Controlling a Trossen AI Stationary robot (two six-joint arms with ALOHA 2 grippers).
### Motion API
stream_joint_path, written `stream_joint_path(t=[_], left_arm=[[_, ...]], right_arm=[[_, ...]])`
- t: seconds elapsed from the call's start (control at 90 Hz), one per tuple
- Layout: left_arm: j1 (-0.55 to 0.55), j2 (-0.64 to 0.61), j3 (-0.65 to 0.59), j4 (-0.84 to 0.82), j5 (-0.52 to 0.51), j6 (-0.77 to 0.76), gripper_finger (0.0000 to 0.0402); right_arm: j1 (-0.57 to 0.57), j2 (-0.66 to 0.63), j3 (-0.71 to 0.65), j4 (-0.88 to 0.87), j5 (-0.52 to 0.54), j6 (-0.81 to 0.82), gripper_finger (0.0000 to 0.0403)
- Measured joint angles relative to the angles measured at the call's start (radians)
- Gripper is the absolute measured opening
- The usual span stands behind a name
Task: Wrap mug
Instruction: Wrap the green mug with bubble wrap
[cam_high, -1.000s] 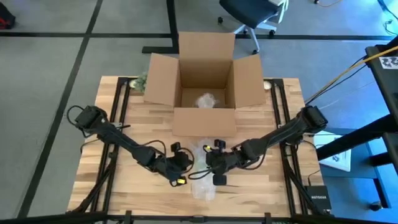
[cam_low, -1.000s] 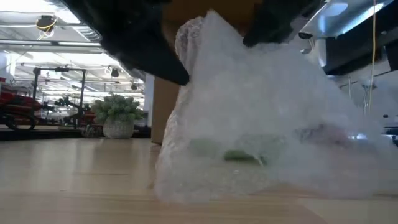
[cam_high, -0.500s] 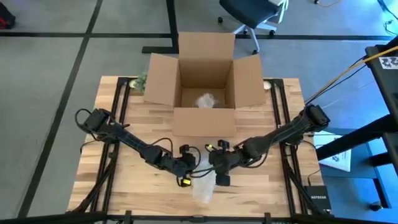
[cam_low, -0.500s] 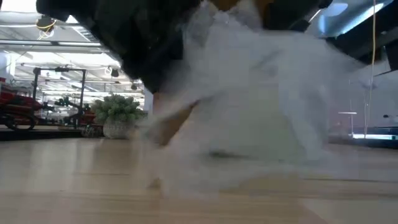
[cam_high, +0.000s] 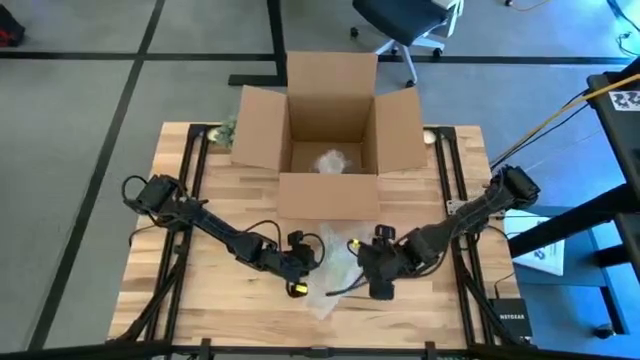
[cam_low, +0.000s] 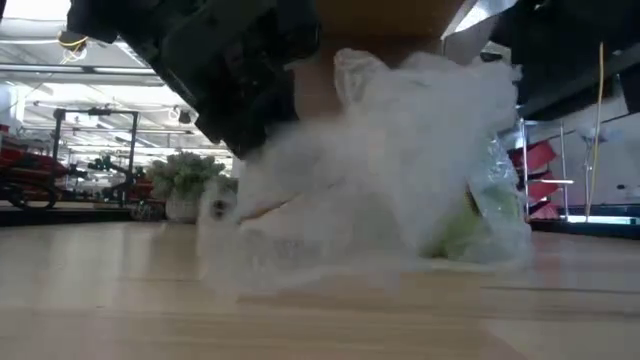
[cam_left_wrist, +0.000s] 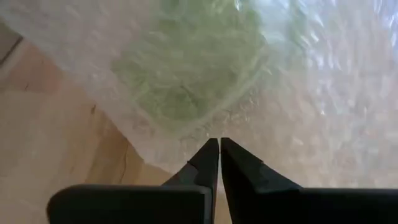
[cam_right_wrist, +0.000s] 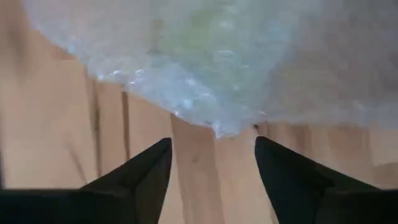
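A green mug (cam_high: 340, 266) lies under a sheet of clear bubble wrap (cam_high: 322, 296) at the table's near middle; in the low view the mug (cam_low: 468, 226) shows green at the wrap's right foot. My left gripper (cam_high: 303, 262) is shut at the wrap's left side, and the wrap (cam_low: 380, 170) rises in a peak beside it. My right gripper (cam_high: 360, 264) stands open just right of the wrap. Its fingers are over bare wood, short of the wrap's edge (cam_right_wrist: 230, 127). My left gripper pinches the bubble wrap (cam_left_wrist: 217, 134) between its two shut fingertips, beside the green mug (cam_left_wrist: 186, 68). The fingers come slanting from the table's left. The wrap stands raised above the mug with its lower part on the table; how many layers are held cannot be told.
An open cardboard box (cam_high: 330, 196) stands at the far middle with a wrapped bundle (cam_high: 330, 160) inside. A small potted plant (cam_high: 225, 130) sits at the far left corner. Bare wood lies left and right of the wrap.
My right gripper has drawn back toward the table's right edge, off the wrap. My left gripper has shifted a little toward the right with the wrap. The wrap's raised part has come over the mug, which now shows at the wrap's right end in the low view.
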Motion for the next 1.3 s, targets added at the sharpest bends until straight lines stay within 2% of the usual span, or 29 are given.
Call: stream_joint_path(t=[0.122,0.3,0.444,0.578,0.667,0.744,0.911,0.956,1.056,1.2,1.3], left_arm=[[0.007,0.000,0.000,0.009,0.001,0.025,0.0000],[0.025,-0.001,0.001,0.015,0.003,0.039,0.0000],[0.039,-0.001,0.001,0.016,0.004,0.052,0.0000],[0.041,-0.001,0.001,0.020,0.004,0.055,0.0000],[0.040,-0.001,0.001,0.031,0.006,0.056,0.0000],[0.040,-0.001,0.001,0.058,0.007,0.062,0.0000],[0.046,-0.001,0.002,0.113,0.015,0.097,0.0000],[0.050,-0.002,0.002,0.124,0.024,0.097,0.0000],[0.050,0.002,0.002,0.128,0.050,0.096,0.0000],[0.047,0.034,0.003,0.188,0.094,0.076,0.0000],[0.045,0.068,0.002,0.292,0.104,0.075,0.0000]], right_arm=[[0.022,-0.001,-0.044,0.055,0.092,0.020,0.0226],[0.032,0.000,-0.213,0.331,0.188,0.046,0.0227],[0.018,0.000,-0.343,0.536,0.207,0.053,0.0227],[0.017,0.000,-0.405,0.637,0.292,0.062,0.0213],[0.011,0.000,-0.416,0.644,0.330,0.062,0.0186],[0.008,0.000,-0.416,0.647,0.338,0.043,0.0147],[0.005,0.000,-0.415,0.647,0.346,0.003,0.0026],[0.004,0.000,-0.404,0.634,0.336,-0.018,0.0014],[0.004,0.001,-0.351,0.580,0.258,-0.055,0.0017],[0.003,0.001,-0.212,0.368,0.147,-0.091,0.0006],[-0.013,0.001,-0.101,0.219,0.008,-0.097,0.0006]])
